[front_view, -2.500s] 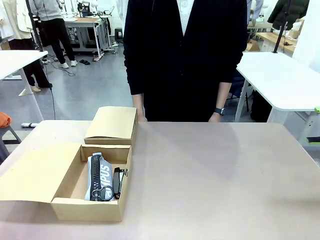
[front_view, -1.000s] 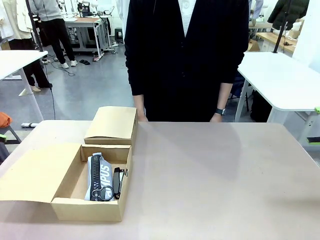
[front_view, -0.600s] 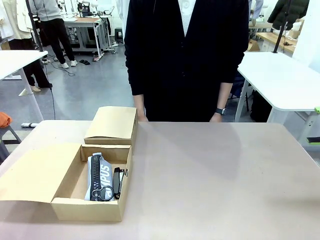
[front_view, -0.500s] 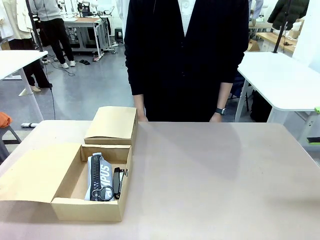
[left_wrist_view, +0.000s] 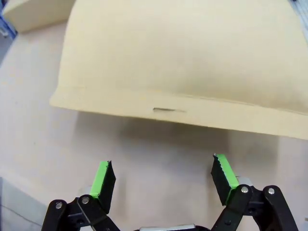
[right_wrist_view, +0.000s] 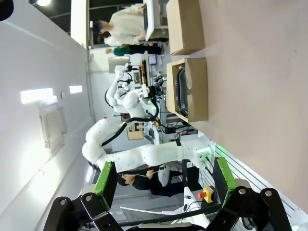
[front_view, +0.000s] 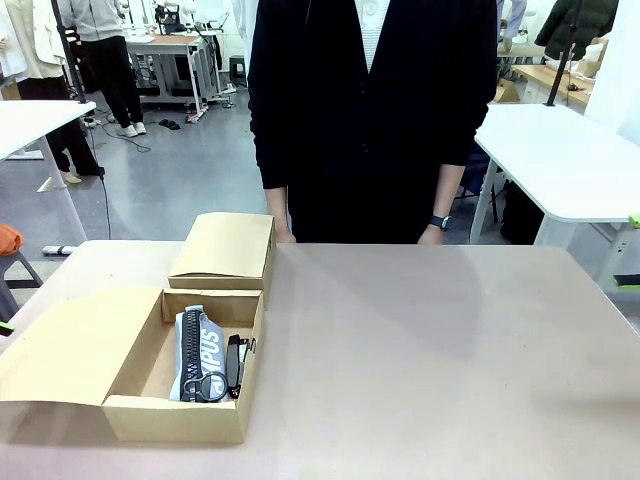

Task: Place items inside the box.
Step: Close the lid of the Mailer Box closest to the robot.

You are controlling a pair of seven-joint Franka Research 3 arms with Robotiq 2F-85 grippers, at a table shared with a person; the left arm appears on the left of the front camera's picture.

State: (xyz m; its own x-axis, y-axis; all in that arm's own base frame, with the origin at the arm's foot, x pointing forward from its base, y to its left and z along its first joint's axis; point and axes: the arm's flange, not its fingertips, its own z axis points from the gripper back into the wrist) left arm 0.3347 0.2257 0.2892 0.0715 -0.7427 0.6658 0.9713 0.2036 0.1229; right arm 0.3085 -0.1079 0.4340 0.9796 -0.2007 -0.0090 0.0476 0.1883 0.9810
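Observation:
The box point(front_view: 176, 419) stands open at the table's near left, its wide flap lid point(front_view: 70, 350) spread flat to the left. Inside lie the light grey pencil pouch point(front_view: 200, 350) with white lettering and one black stapler point(front_view: 235, 362) beside it. The other stapler, the marker and the utility knife are out of view. My left gripper point(left_wrist_view: 163, 168) hangs open just over the table before the flap lid's point(left_wrist_view: 183, 53) free edge, holding nothing. My right gripper point(right_wrist_view: 163, 175) is open and empty, far from the box point(right_wrist_view: 195, 91), where the pouch point(right_wrist_view: 182, 89) shows.
A smaller closed cardboard box point(front_view: 224, 250) sits right behind the open one; its corner point(left_wrist_view: 33, 12) shows past the flap. A person in dark clothes stands at the far edge, hands point(front_view: 432, 236) at the table's rim. The bare tabletop point(front_view: 420, 360) stretches to the right.
Nothing on the table has moved. A small green bit at the picture's left edge has come into view.

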